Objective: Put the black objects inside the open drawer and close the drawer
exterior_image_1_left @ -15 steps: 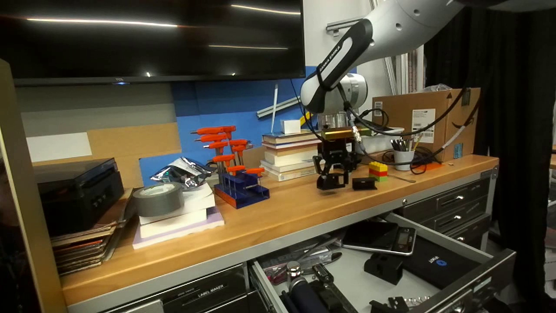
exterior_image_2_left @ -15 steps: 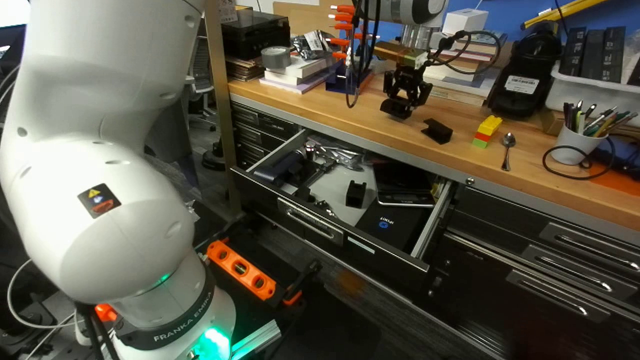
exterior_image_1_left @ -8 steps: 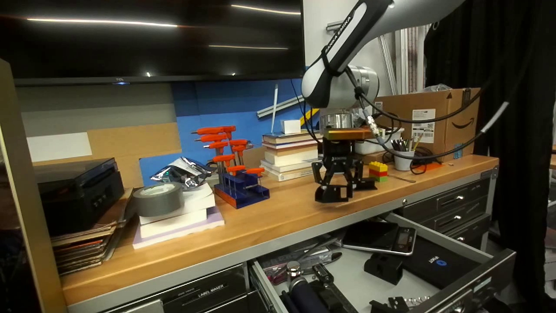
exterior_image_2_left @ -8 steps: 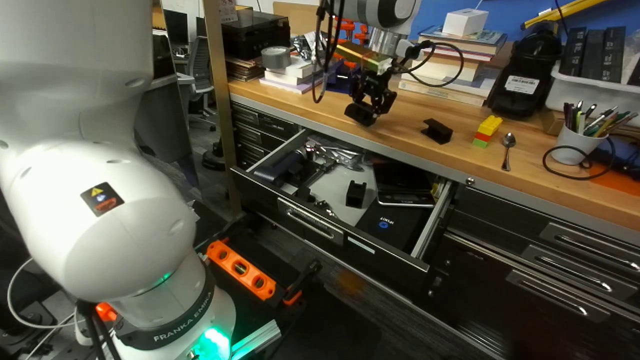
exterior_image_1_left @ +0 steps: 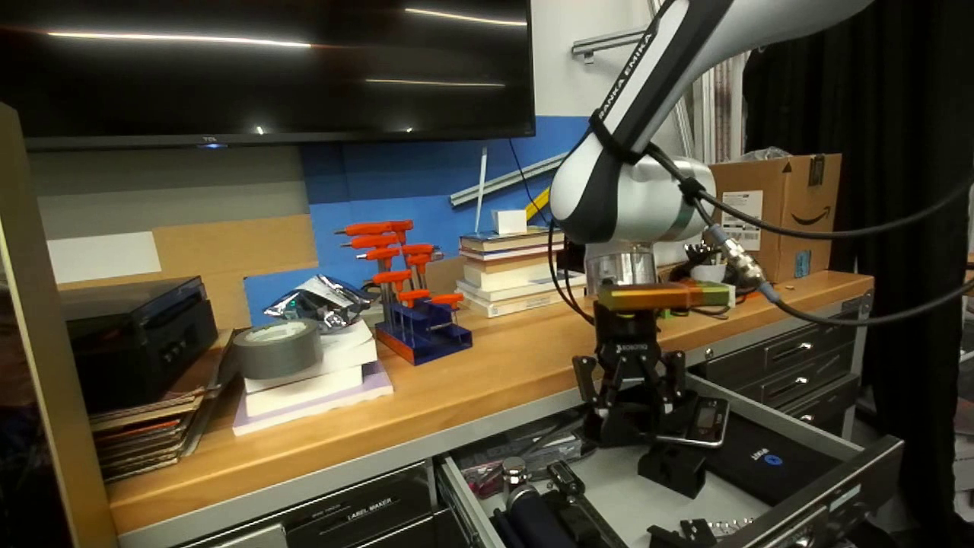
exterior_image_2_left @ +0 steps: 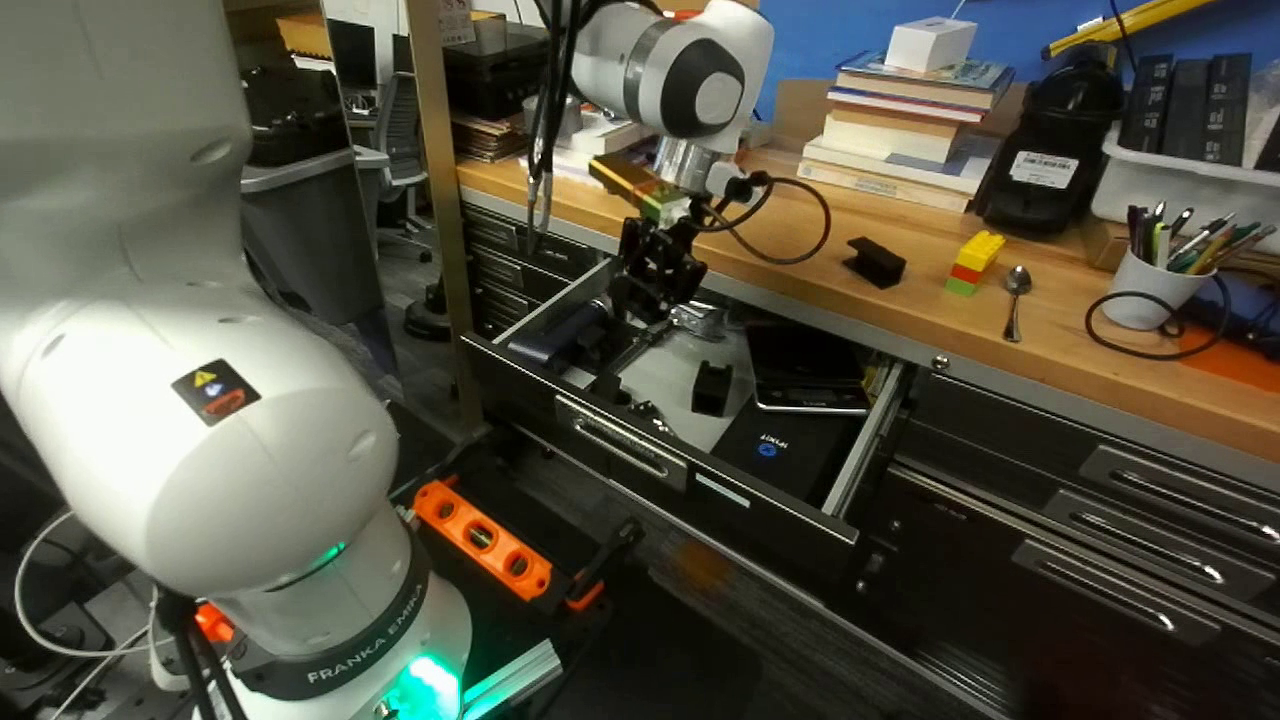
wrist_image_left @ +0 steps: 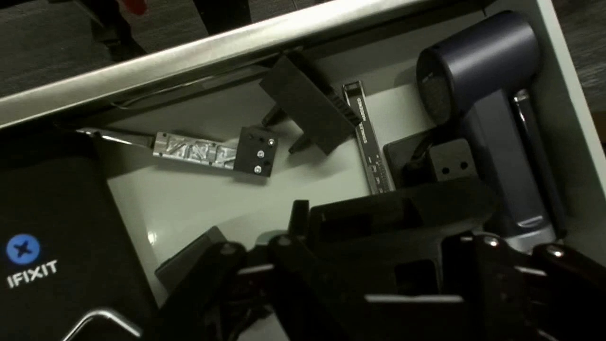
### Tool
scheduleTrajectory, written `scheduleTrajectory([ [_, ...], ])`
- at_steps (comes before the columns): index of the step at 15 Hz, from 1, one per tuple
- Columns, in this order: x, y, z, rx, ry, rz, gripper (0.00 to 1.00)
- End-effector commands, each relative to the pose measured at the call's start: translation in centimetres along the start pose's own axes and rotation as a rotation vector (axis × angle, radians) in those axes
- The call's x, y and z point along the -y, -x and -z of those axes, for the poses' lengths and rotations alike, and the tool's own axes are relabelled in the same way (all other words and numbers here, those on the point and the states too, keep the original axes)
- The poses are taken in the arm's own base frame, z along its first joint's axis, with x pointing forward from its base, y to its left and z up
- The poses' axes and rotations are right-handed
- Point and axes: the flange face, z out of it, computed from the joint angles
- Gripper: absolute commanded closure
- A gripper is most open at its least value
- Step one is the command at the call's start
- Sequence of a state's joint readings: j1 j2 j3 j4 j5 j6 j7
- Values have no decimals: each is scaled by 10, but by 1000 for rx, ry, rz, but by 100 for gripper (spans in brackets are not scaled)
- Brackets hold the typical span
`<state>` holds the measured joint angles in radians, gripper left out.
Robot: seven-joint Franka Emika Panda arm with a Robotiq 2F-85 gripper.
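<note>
The end effector is clamped on a black block. The pulled-out drawer lies below; the clearance cannot be read. In the wrist view, the block's long axis runs roughly parallel to the drawer front, so lowering should need no rotation. What appears to be a hair dryer shows past the block's right end; avoid contact. In an exterior view, right of the end effector: a second block inside the drawer; farther right, a third block on the worktop, presumably awaiting transfer.
</note>
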<state>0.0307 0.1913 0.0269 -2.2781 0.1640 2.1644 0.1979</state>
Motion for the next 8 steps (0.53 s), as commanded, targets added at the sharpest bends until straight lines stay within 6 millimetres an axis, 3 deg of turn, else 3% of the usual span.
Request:
scheduleTrajectory([
  [1, 14, 14, -30, -59, 10, -22, 62],
  [5, 36, 5, -57, -95, 22, -27, 62],
  [8, 47, -8, -62, -132, 21, -32, 62],
])
